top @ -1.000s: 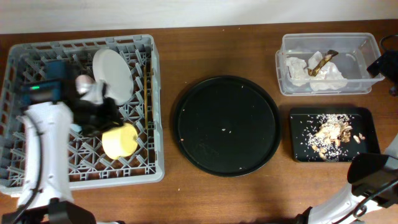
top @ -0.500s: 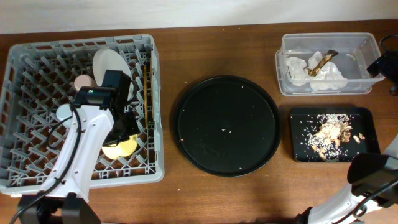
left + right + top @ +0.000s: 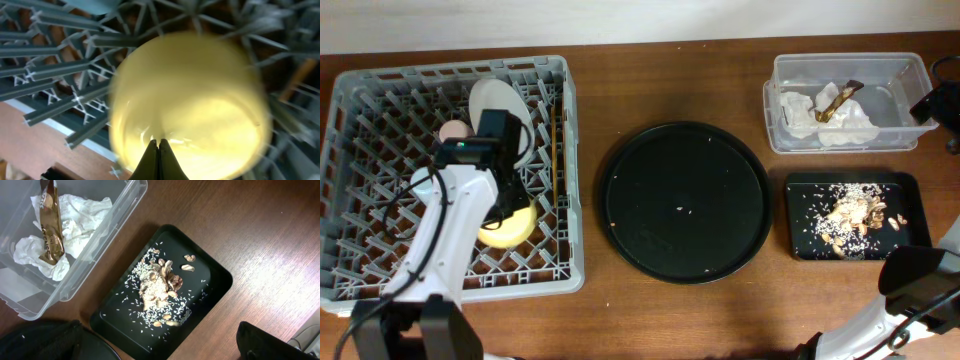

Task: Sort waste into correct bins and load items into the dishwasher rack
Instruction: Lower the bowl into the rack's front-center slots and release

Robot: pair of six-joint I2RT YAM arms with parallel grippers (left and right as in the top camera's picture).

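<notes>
Left hand [image 3: 159,144] closed, perhaps touching yellow bowl [image 3: 200,90]

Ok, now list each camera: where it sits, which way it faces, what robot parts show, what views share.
Overhead: above the table, facing straight down on rack, round tray, clear tub, small tray; left arm over the rack, right arm bottom right.
Left wrist: on the left arm, facing down close at the yellow bowl in the rack; shut jaws bottom centre.
Right wrist: on the right arm, facing down at tub and small tray; open jaws at bottom corners.
Shared: overhead and right wrist both show tub and small tray.
</notes>
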